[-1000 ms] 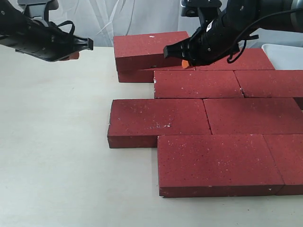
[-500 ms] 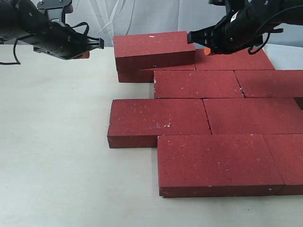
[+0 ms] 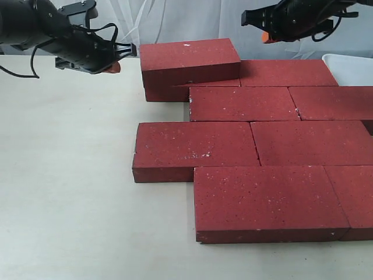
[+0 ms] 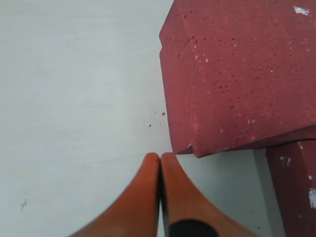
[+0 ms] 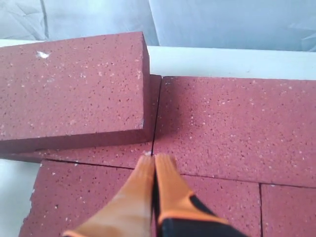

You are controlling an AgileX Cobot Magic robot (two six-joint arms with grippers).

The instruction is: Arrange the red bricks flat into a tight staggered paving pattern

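Observation:
Several red bricks lie flat in staggered rows, among them a front brick [image 3: 268, 201] and a third-row brick [image 3: 195, 146]. One brick [image 3: 189, 58] [image 5: 74, 89] [image 4: 237, 74] rests on top of another brick [image 3: 166, 93] at the back left corner. My left gripper [image 3: 122, 58] [image 4: 160, 156] is shut and empty, hovering just left of that raised brick's end. High over the back row, to the right of the raised brick, my right gripper [image 3: 256, 29] [image 5: 154, 157] is shut with nothing in it.
A white tray [image 3: 349, 67] stands at the back right, behind the bricks. Bare pale tabletop [image 3: 64, 175] spreads to the left and front of the pattern. The rows run off the right edge of the exterior view.
My left gripper has moved right, up to the raised brick's left end. My right gripper has lifted away from that brick's right end and drawn back to the right.

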